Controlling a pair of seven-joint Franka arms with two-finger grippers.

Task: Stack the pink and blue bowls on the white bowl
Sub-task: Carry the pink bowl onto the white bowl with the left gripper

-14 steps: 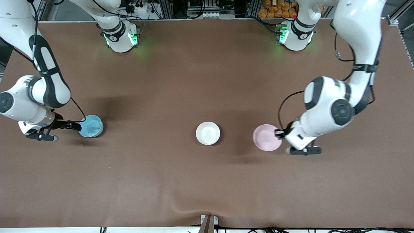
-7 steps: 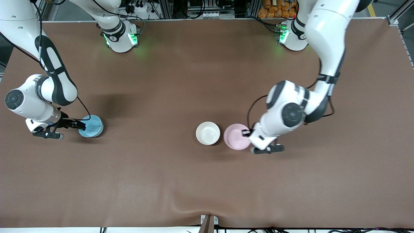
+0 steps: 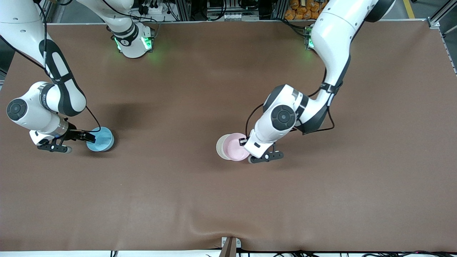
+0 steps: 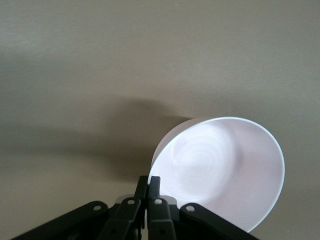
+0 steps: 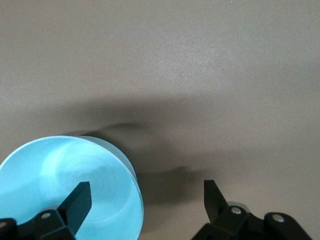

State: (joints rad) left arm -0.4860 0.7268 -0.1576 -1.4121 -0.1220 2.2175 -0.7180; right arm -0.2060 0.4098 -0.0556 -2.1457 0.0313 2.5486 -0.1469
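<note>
No readable writing shows. On the brown counter (image 3: 200, 200), toward the right arm's end, the right gripper (image 3: 86, 137) spreads its fingers apart around the blue bowl's (image 3: 101, 139) rim. The left gripper (image 3: 245, 141), clamped on the pink bowl (image 3: 235, 146), holds it over the white bowl (image 3: 219, 147).

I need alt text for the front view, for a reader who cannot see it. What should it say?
The left tool holds the pink bowl by its rim over the white bowl at the middle of the brown table. Toward the right arm's end, the right tool is open around the rim of the blue bowl.
</note>
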